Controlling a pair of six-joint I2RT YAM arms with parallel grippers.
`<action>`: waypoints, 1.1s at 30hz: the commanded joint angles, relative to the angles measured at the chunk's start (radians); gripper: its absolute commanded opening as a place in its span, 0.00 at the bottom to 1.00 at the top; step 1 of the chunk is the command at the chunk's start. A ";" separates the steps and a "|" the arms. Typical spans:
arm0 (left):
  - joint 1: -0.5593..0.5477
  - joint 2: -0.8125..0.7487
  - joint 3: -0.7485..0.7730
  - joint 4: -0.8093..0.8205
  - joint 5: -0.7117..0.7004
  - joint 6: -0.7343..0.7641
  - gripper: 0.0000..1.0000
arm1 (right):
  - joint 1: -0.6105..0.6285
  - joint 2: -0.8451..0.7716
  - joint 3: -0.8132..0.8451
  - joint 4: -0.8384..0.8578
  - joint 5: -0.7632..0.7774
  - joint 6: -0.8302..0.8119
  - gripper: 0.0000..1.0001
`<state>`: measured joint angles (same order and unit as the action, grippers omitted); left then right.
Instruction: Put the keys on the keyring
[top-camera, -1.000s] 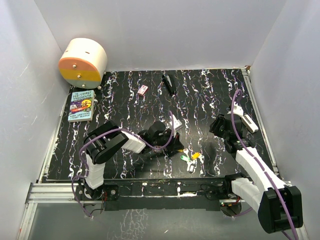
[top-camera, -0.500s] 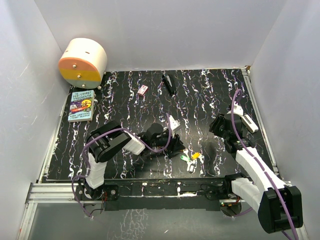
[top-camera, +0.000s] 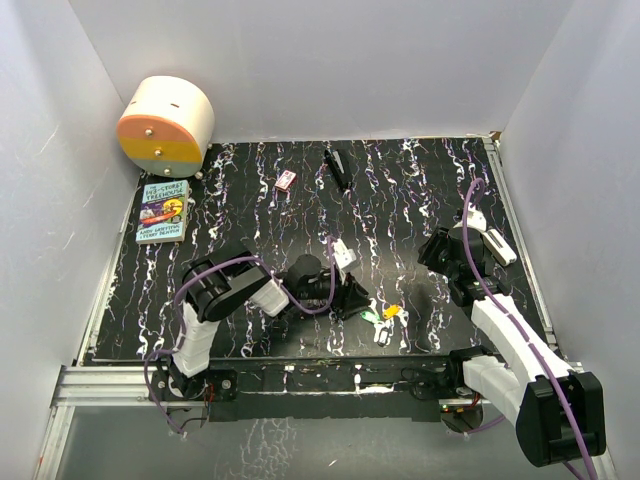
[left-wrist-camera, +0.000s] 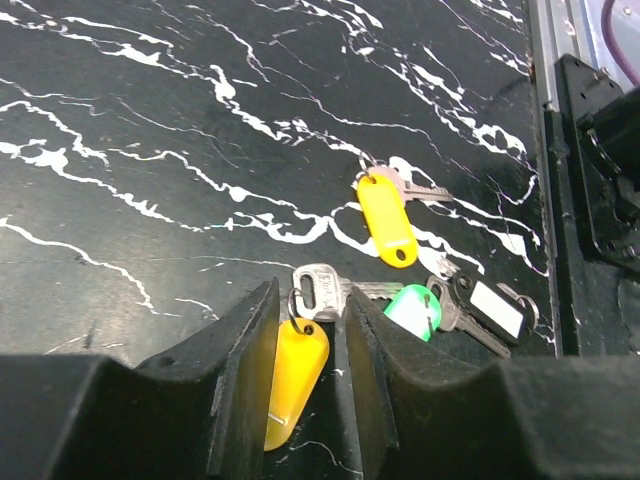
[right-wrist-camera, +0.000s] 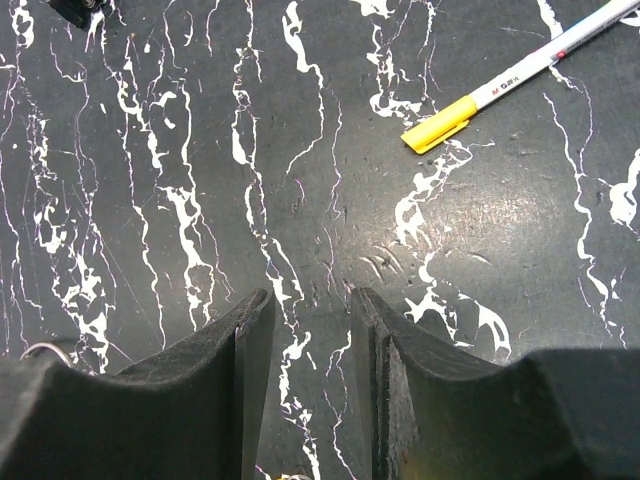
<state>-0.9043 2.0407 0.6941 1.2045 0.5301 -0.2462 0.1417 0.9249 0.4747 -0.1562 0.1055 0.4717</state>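
Observation:
The keys (top-camera: 384, 318) lie in a small cluster near the table's front edge. In the left wrist view I see a yellow-orange tag (left-wrist-camera: 295, 372) ringed to a silver key (left-wrist-camera: 322, 291), a second yellow-tagged key (left-wrist-camera: 385, 220), a green-headed key (left-wrist-camera: 412, 308) and a white-tagged key (left-wrist-camera: 497, 308). My left gripper (left-wrist-camera: 308, 345) (top-camera: 356, 297) is open, and the yellow-orange tag lies on the table between its fingers. My right gripper (right-wrist-camera: 310, 345) (top-camera: 440, 255) hangs open over bare table. A thin silver arc (right-wrist-camera: 44, 351) peeks out beside its left finger; I cannot tell whether it is the keyring.
A white pen with a yellow cap (right-wrist-camera: 520, 68) lies ahead of the right gripper. A book (top-camera: 163, 211) and a cream-and-orange drum (top-camera: 165, 125) are at the back left. A small red-and-white box (top-camera: 286, 180) and a black stick (top-camera: 337, 168) lie at the back.
My left gripper has opened and shifted a little right toward the keys. The right arm has not moved.

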 joint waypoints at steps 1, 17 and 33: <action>-0.032 0.001 -0.017 0.039 0.037 0.027 0.30 | -0.004 -0.005 -0.005 0.070 -0.002 -0.008 0.42; -0.068 0.094 0.035 0.042 -0.063 0.083 0.14 | -0.004 -0.015 -0.011 0.069 0.010 -0.018 0.42; -0.068 0.015 -0.016 0.075 -0.101 0.115 0.00 | -0.005 -0.017 -0.024 0.075 0.012 -0.022 0.42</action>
<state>-0.9707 2.1128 0.7139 1.3243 0.4519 -0.1638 0.1417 0.9245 0.4583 -0.1520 0.1059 0.4644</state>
